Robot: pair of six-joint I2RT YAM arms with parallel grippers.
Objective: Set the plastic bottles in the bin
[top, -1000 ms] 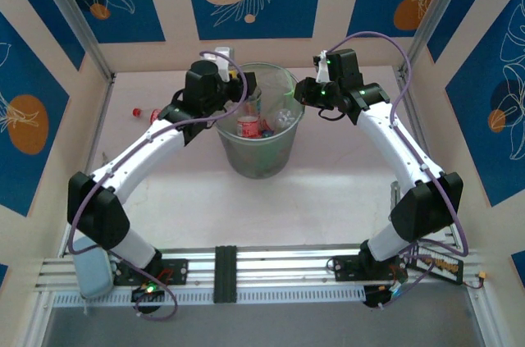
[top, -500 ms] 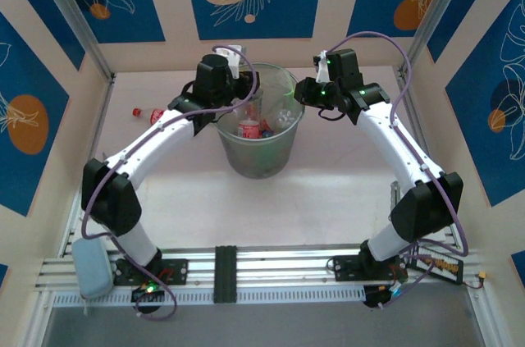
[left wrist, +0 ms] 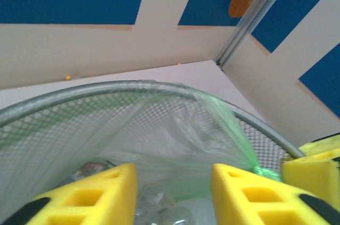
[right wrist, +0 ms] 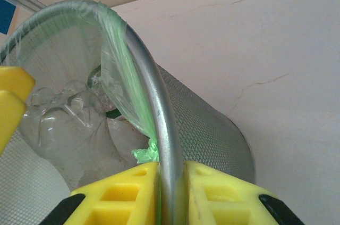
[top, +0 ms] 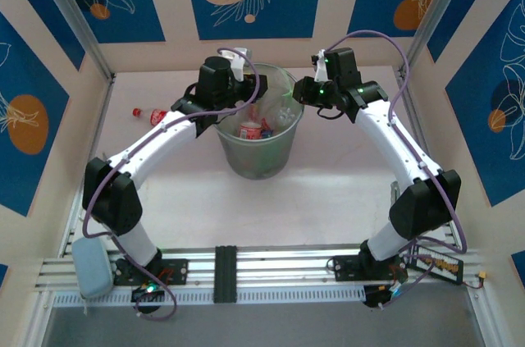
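Right pincer (right wrist: 171, 182): clamped on the right rim of the bin (top: 261, 162).
Left pincer (left wrist: 174, 182): parted, empty, over the bin's opening.
Plastic bottles (top: 250, 128): several inside the bin, mid-far on the bench (top: 328, 191).
Outstanding, apparently: one red-capped bottle (top: 149, 114), lying far left on the bench.

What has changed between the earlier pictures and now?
The left arm reached farther in, bringing the left gripper over the round grey-green mesh bin, jaws apart and empty. The right gripper stays clamped on the bin's rim; the red-capped clear plastic bottle on the table has not moved.
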